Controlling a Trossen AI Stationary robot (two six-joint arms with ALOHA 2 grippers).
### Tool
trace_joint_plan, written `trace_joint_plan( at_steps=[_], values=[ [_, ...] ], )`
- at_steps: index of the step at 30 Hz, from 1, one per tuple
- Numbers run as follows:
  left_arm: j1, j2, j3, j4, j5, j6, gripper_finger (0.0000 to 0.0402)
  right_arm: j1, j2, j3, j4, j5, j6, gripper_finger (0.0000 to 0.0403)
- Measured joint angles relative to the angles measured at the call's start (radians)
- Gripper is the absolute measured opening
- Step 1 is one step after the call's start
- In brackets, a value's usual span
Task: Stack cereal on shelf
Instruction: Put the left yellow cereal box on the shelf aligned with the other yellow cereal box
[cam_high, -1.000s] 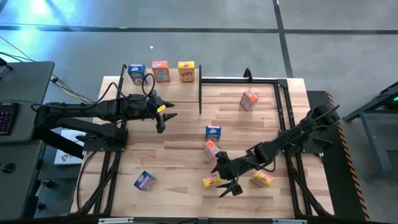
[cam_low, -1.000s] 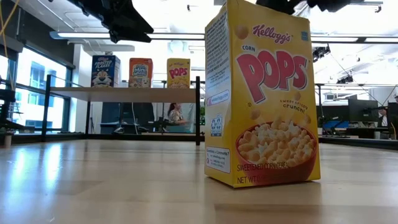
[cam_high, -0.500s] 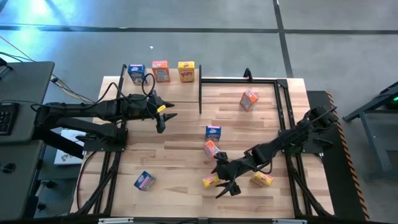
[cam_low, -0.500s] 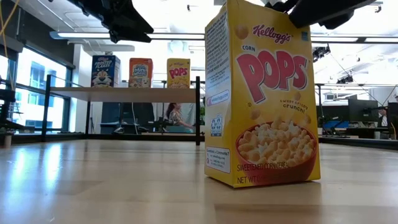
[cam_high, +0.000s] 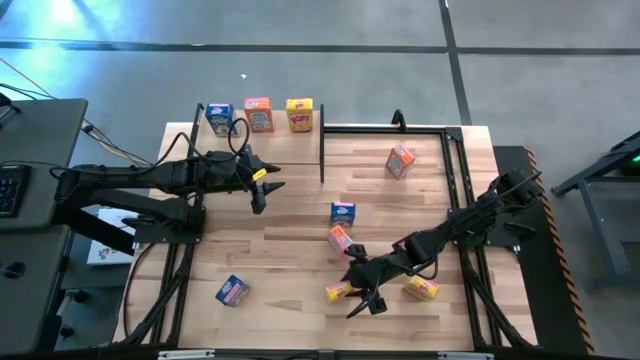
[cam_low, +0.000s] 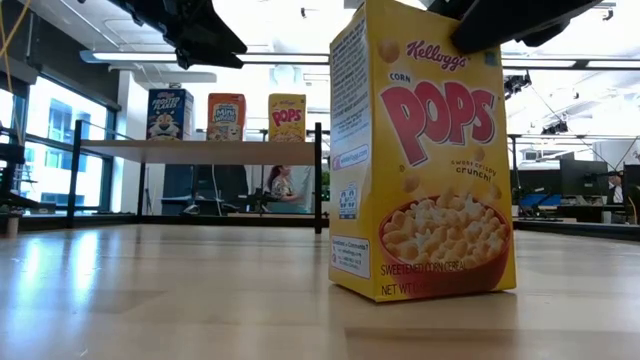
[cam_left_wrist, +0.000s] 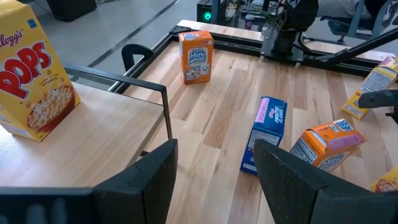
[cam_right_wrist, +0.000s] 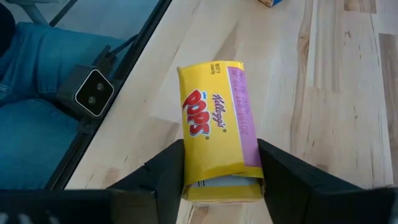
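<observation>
- The right gripper has its two dark fingers closed against the broad faces of a yellow Pops box, one finger on each side, gripping it near its top end.
- In the high view this gripper sits low at the near edge of the tabletop, on the same yellow Pops box, which stands upright on the wood.
- The low view shows that box still resting on the table, with the dark gripper body at its top corner.
- A second yellow box lies just beside the right arm, toward the right edge.
- An orange box and a blue box sit near the table's middle, close together; the orange one leans.
- Another orange box stands near the far right corner, and another blue box lies apart near the left front.
- The left gripper hovers beside the shelf, jaws partly apart and holding nothing; its fingers frame only bare wood.
- On the shelf stand three boxes in a row: a blue Frosted Flakes box, an orange Mini-Wheats box and a yellow shelf Pops box.
- A person sits in the room beyond the table.
</observation>
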Motion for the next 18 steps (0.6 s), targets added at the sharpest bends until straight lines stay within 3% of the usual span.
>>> trace_joint_plan(
  at_steps=[6, 18],
  values=[
    [0.000, 0.000, 0.000, 0.000, 0.000, 0.000, 0.0203, 0.000, 0.000, 0.000, 0.005, 0.000, 0.000, 0.0147],
    [0.001, 0.000, 0.000, -0.001, -0.003, -0.028, 0.0203, -0.034, -0.001, 0.062, 0.023, 0.000, 0.023, 0.0143]
  ],
)
